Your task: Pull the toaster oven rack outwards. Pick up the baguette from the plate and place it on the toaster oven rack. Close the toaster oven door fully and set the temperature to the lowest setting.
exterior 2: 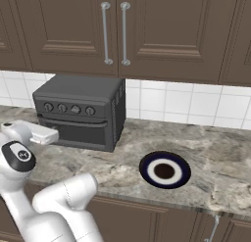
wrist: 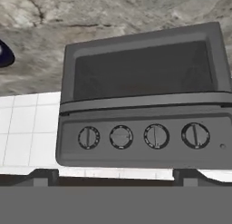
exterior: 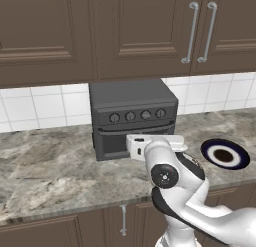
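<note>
Two small dark finger tips of the gripper (wrist: 113, 177) stand wide apart, holding nothing, right in front of the dark grey boxy toaster oven (exterior: 132, 116) on the stone counter (exterior: 45, 166). Its door (wrist: 145, 73) looks shut, long side across. The round blue plate (exterior 2: 164, 170) sits to the right, with no bread on it

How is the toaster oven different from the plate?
The toaster oven is a tall grey box; the plate is flat and round. The oven is plain dark grey, while the plate is dark blue with a white ring. The oven has four knobs along its front; the plate has none. Both sit on the counter, and the plate is bare.
</note>
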Robot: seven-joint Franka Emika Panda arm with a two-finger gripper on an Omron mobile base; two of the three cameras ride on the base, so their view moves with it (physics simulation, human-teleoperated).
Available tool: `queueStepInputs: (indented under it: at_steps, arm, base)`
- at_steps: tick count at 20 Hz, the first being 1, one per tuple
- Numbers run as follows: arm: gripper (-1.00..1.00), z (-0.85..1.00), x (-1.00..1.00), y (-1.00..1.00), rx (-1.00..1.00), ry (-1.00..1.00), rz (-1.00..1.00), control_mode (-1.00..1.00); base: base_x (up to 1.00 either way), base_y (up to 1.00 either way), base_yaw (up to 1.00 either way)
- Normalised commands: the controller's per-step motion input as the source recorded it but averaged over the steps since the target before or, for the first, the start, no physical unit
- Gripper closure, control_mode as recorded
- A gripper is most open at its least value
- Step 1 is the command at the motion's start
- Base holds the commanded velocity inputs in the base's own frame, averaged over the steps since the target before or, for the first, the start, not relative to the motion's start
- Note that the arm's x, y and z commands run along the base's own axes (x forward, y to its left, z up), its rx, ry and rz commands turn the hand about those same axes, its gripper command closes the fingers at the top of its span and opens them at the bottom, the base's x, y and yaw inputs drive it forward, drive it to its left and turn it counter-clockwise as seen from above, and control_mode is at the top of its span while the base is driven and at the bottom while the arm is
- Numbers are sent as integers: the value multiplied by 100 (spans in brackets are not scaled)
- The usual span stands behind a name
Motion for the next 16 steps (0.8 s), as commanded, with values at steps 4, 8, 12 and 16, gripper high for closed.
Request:
queueStepInputs:
  at_steps: [4,8,12,16]
  arm:
    - [-100,12,1,-1,0,0,20,-100]
    - [-100,0,-6,-14,5,0,8,-100]
    - [-100,0,-15,-40,12,1,0,-100]
    - [-100,0,-7,-68,34,0,0,-100]
  base:
    - [0,0,0]
    - [0,0,0]
    - [0,0,0]
    - [0,0,0]
